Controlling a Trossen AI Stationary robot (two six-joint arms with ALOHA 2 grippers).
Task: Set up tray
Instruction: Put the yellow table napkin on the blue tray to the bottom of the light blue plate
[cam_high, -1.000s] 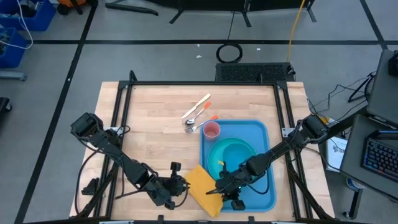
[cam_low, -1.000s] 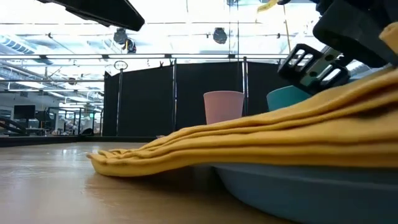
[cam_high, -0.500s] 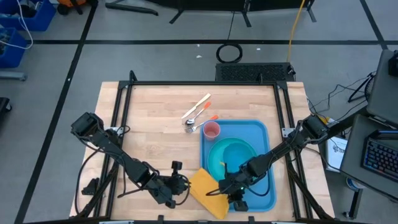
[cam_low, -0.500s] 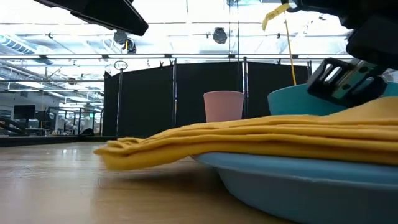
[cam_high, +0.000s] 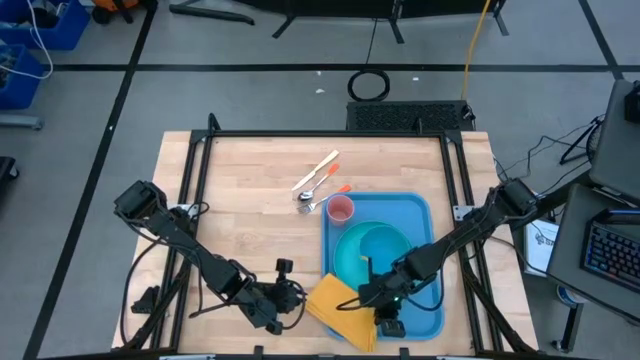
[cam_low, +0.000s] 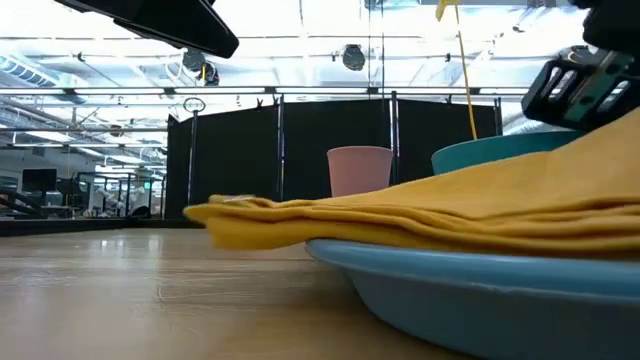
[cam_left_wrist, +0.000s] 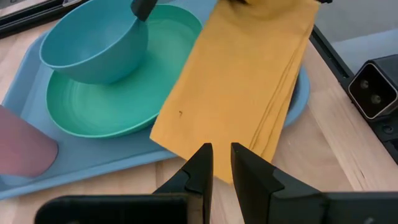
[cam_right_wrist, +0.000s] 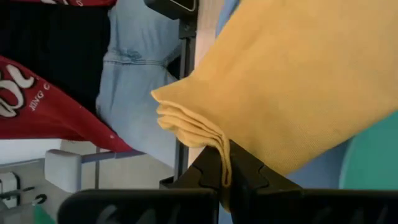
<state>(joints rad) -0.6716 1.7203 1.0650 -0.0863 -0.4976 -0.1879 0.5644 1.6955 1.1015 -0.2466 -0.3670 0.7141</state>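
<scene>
The blue tray (cam_high: 420, 215) lies at the table's near right. It carries a turquoise plate (cam_left_wrist: 124, 106), a teal bowl (cam_left_wrist: 93, 50) and a pink cup (cam_high: 341, 209). A folded yellow napkin (cam_high: 338, 305) lies across the tray's near-left rim (cam_low: 450, 290). Its left end (cam_low: 225, 212) sticks out past the rim, above the wood. My right gripper (cam_high: 365, 298) is shut on the napkin's right part. My left gripper (cam_left_wrist: 222, 155) hovers just left of the napkin, fingers a little apart with nothing between them. My right gripper pinches the napkin's folded edge (cam_right_wrist: 219, 144) between its two fingers, close to a corner (cam_right_wrist: 165, 107); several layers show there. The fingers slant down from the table's far right. That end is raised and the cloth slopes down from it onto the tray's rim.
A spoon, a fork and a knife (cam_high: 318, 178) lie on the wood beyond the tray's far-left corner. A black metal frame (cam_high: 300, 133) runs round the table. A person's jeans and red garment (cam_right_wrist: 134, 68) show beyond the table's near edge. Bare wood spreads over the left half.
My right gripper has gone toward the table's right edge and a little up, rolling as it went, still shut on the napkin. The napkin has been drawn right over the tray's rim. Its left end, which lay on the wood, now stands clear of it.
</scene>
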